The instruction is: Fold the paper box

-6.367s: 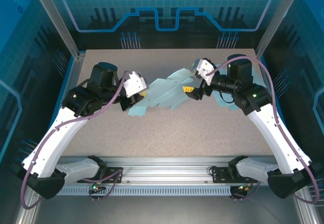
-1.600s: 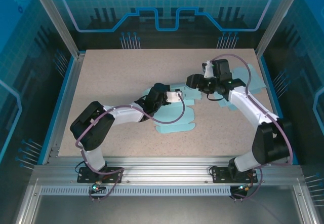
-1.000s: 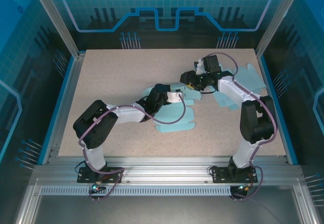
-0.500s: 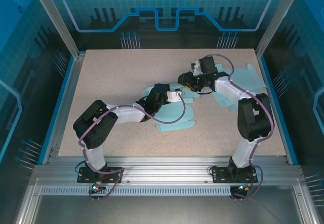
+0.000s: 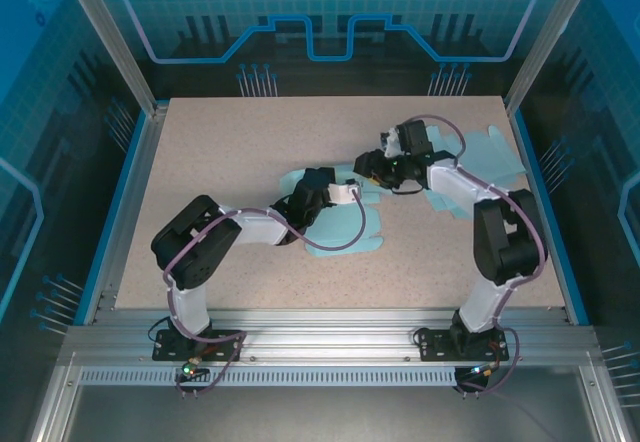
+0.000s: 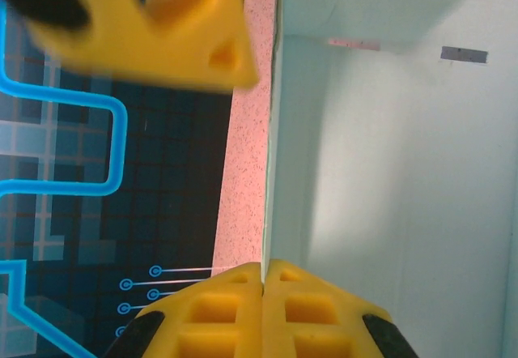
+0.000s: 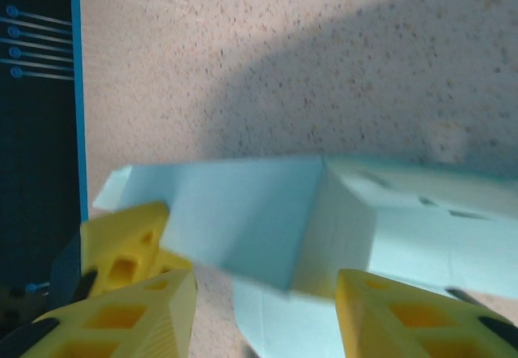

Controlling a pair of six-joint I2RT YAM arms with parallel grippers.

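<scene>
Paper box (image 5: 345,230) lies near the middle of the table (image 5: 220,142). It is light blue and partly folded up. Your two arms reach in to it, one from each side.

Your left gripper (image 5: 352,193) is at the far edge of the box. In the left wrist view its two yellow fingers (image 6: 218,313) are pressed tight together. A thin wall of the box runs straight into the line where they meet. It looks like they pinch that wall, but the very spot is cut off at the bottom of the picture. The wall stands up on its edge. The floor of the box spreads out to the right of it.

Your right gripper (image 5: 372,168) is just beside the left one, a little farther back on the table. Its jaws stand apart and hold nothing. In the right wrist view a flap of the box sticks out into the gap between its two yellow fingers (image 7: 133,326). The speckled table top shows behind the flap.

More blue paper sheets (image 5: 495,152) lie flat near the right side of the table, apart from the box.
</scene>
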